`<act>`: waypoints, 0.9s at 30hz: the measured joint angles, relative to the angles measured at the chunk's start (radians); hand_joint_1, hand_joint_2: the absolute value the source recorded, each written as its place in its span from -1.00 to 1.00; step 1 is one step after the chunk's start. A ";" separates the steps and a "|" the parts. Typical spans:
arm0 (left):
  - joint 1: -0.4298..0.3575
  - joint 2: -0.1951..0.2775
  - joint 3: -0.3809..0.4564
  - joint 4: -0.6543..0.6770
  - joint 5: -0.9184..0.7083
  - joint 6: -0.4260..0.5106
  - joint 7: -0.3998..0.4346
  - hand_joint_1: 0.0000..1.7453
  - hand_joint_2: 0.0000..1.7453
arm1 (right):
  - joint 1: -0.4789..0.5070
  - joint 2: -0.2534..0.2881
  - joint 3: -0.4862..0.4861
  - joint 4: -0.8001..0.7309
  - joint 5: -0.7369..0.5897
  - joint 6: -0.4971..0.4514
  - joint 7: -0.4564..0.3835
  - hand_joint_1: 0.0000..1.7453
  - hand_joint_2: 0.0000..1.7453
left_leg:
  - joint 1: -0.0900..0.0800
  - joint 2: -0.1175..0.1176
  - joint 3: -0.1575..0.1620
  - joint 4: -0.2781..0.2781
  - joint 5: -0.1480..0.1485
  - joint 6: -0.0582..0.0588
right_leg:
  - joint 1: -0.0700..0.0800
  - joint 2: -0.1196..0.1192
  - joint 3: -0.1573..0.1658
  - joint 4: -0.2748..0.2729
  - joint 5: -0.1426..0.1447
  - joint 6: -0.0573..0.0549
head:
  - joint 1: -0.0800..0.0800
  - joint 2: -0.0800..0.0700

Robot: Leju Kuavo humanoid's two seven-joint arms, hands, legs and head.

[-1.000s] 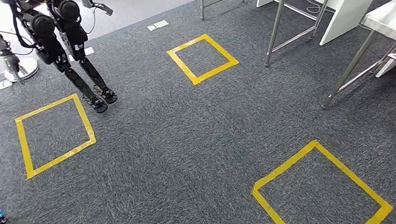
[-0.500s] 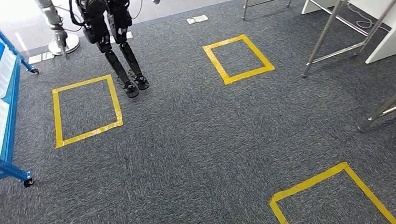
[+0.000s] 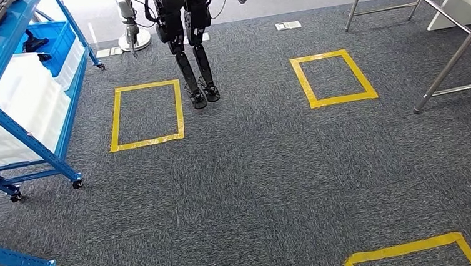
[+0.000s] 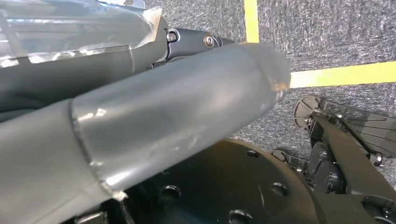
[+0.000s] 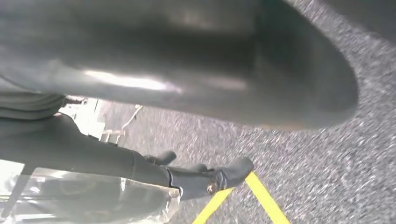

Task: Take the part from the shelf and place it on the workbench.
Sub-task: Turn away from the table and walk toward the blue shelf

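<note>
A blue metal shelf (image 3: 28, 110) on small wheels stands at the left of the head view, with white bins (image 3: 27, 100) and a blue bin (image 3: 51, 39) on its levels. A small dark thing (image 3: 34, 43) lies in the blue bin; whether it is the part cannot be told from here. At the far right, the steel legs and one corner of a table (image 3: 458, 36) come into view, well apart from the shelf.

The floor is dark grey carpet (image 3: 254, 169) marked with yellow tape squares: one (image 3: 147, 114) just beside the shelf, one (image 3: 332, 77) near the table, and the edge of another (image 3: 410, 249) at the bottom right. A second dark two-legged robot (image 3: 190, 42) stands between the two upper squares, its feet on the carpet. Its silver arm hangs at its side in front of a round base (image 3: 130, 27). Another blue frame (image 3: 4, 265) shows at the bottom left corner.

In the left wrist view the left hand (image 4: 177, 107) hangs down over the carpet and a yellow tape line, its thick grey thumb across the picture with dark fingers (image 4: 196, 39) behind; it holds nothing visible, but how far the fingers are spread cannot be told. In the right wrist view the right hand (image 5: 187, 70) also hangs above carpet and tape, dark fingers (image 5: 210, 177) pointing out past the thumb; its spread cannot be told either.
</note>
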 joint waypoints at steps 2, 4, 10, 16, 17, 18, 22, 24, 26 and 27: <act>0.000 0.000 0.000 0.000 0.000 0.000 0.002 -1.00 -1.00 | 0.003 0.000 0.000 0.000 0.001 -0.001 0.002 -1.00 -1.00 | 0.000 0.063 -0.046 0.099 -0.062 -0.007 | 0.000 -0.029 0.003 -0.003 0.004 -0.015 | -0.006 0.000; -0.001 0.001 0.000 0.000 0.001 0.000 0.004 -1.00 -1.00 | 0.008 0.000 -0.001 0.000 0.003 -0.002 0.004 -1.00 -1.00 | 0.003 0.103 -0.108 0.232 -0.125 -0.013 | 0.007 -0.061 0.000 -0.003 0.003 -0.023 | -0.009 0.000; -0.002 0.003 0.000 0.000 0.001 0.008 0.033 -1.00 -1.00 | 0.005 0.004 -0.001 0.000 0.020 -0.001 0.021 -1.00 -1.00 | 0.004 0.181 0.018 0.026 -0.029 -0.008 | 0.017 -0.133 0.002 -0.002 -0.010 -0.017 | -0.009 0.000; -0.002 0.002 -0.001 0.000 -0.010 -0.001 0.040 -1.00 -1.00 | -0.002 0.009 -0.001 0.000 0.016 0.012 0.038 -1.00 -1.00 | -0.001 0.141 0.042 -0.033 -0.008 0.029 | 0.020 -0.119 0.001 0.040 -0.045 0.009 | -0.003 0.000; -0.003 0.002 -0.002 0.000 -0.013 -0.004 0.041 -1.00 -1.00 | 0.000 0.010 -0.002 0.000 0.013 0.012 0.039 -1.00 -1.00 | 0.002 0.128 0.043 -0.037 -0.004 0.035 | 0.016 -0.084 -0.024 0.091 -0.070 0.009 | -0.001 0.000; -0.003 0.003 -0.004 0.000 -0.019 -0.008 0.042 -1.00 -1.00 | 0.001 0.010 -0.003 0.000 0.008 0.012 0.039 -1.00 -1.00 | 0.002 0.114 0.041 -0.038 -0.002 0.038 | 0.014 -0.055 -0.056 0.157 -0.098 0.007 | 0.001 0.000; -0.002 0.006 -0.019 0.000 -0.046 -0.032 0.050 -1.00 -1.00 | -0.002 0.013 -0.013 0.000 -0.015 0.004 0.041 -1.00 -1.00 | 0.002 0.053 0.040 -0.036 0.000 0.036 | 0.004 -0.035 -0.105 0.254 -0.111 0.030 | 0.000 0.000; -0.001 0.008 -0.029 0.000 -0.061 -0.046 0.052 -1.00 -1.00 | 0.003 0.013 -0.025 0.000 -0.031 -0.004 0.046 -1.00 -1.00 | 0.005 0.019 0.040 -0.032 0.001 0.030 | -0.009 -0.004 -0.045 0.118 -0.049 0.052 | 0.001 0.000; 0.000 0.011 -0.041 0.000 -0.078 -0.060 0.053 -1.00 -1.00 | 0.010 0.016 -0.039 0.000 -0.050 -0.012 0.053 -1.00 -1.00 | 0.003 -0.005 0.034 -0.026 0.001 0.017 | -0.014 0.029 -0.011 0.022 -0.013 0.051 | 0.002 0.000; 0.001 0.013 -0.048 0.000 -0.087 -0.066 0.054 -1.00 -1.00 | 0.011 0.018 -0.046 0.000 -0.058 -0.016 0.057 -1.00 -1.00 | 0.002 -0.013 0.030 -0.026 0.002 0.011 | -0.011 0.034 -0.009 0.011 -0.011 0.043 | 0.001 0.000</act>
